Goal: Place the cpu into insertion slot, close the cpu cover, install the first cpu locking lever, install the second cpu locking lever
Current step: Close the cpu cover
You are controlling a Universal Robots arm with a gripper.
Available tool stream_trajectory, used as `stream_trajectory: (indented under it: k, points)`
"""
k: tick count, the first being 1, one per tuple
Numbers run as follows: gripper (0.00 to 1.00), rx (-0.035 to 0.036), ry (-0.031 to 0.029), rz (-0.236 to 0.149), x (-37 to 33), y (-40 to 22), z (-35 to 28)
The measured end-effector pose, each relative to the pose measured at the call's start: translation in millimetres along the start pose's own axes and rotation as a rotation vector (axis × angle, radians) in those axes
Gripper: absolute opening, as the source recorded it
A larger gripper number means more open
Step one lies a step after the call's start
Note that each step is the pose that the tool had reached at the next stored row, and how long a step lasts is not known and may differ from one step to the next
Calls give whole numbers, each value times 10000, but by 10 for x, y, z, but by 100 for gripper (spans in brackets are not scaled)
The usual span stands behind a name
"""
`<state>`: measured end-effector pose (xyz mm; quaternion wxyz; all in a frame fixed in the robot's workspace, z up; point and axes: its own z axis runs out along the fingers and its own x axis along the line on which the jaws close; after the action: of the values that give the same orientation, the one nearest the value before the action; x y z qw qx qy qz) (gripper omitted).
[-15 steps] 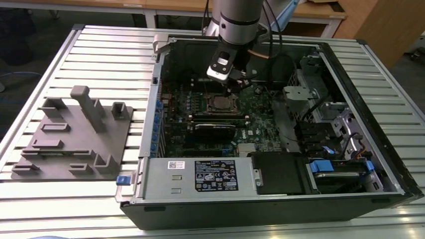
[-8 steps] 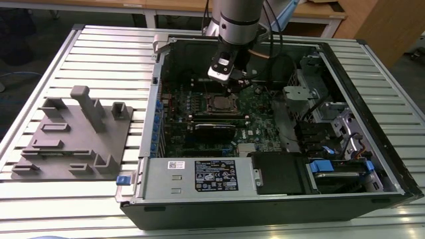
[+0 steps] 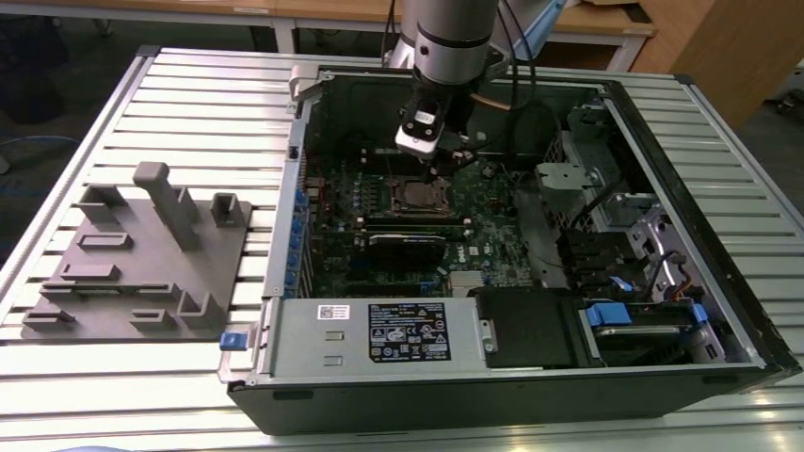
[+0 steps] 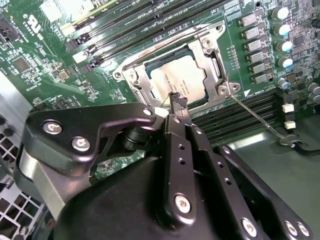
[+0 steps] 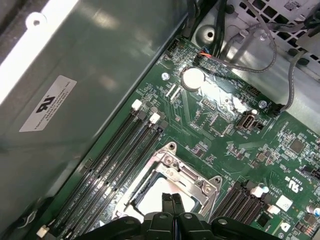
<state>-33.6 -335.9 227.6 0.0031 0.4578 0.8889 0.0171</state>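
One thin wire lever point(image 4: 260, 118) stands free of the socket, running out from the corner of the cover point(image 4: 215, 62) over the memory slots point(image 4: 250, 107) to a hooked end. The cpu point(image 4: 177, 80) already lies flat in the slot point(image 3: 415, 196), on the board point(image 5: 235, 130) inside the open case point(image 3: 703, 188) on the bench point(image 3: 188, 94). The cover is down around it, so the silver top shows through the window. The gripper point(image 4: 177, 102) hovers just above the near edge of cpu and cover with its fingers pressed together on nothing. By the look of it, the chip is light, stiff and smooth, with fragile contacts under it, and seated as it is it wants no further hold. The cover seems to be thin, rigid sheet metal, best pushed on its frame, not over the window. The lever is probably springy and slippery, so it is likely best taken at the hooked end, where the bend would stop a slip.
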Motion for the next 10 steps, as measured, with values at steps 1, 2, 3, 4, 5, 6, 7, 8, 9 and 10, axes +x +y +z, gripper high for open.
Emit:
stream_trajectory:
  k: [1,2,3,4,5,6,7,8,9,10]
  points:
    - [10,0,1,-36,0,0,0]
    - [10,2,2,-64,0,0,0]
    - [10,2,2,-80,0,0,0]
    - [10,1,3,-84,0,0,0]
    - [10,1,3,-85,0,0,0]
    - [10,2,3,-86,0,0,0]
    - [10,1,3,-86,0,0,0]
    - [10,1,3,-87,0,0,0]
    - [10,1,3,-87,0,0,0]
    - [10,1,3,-88,0,0,0]
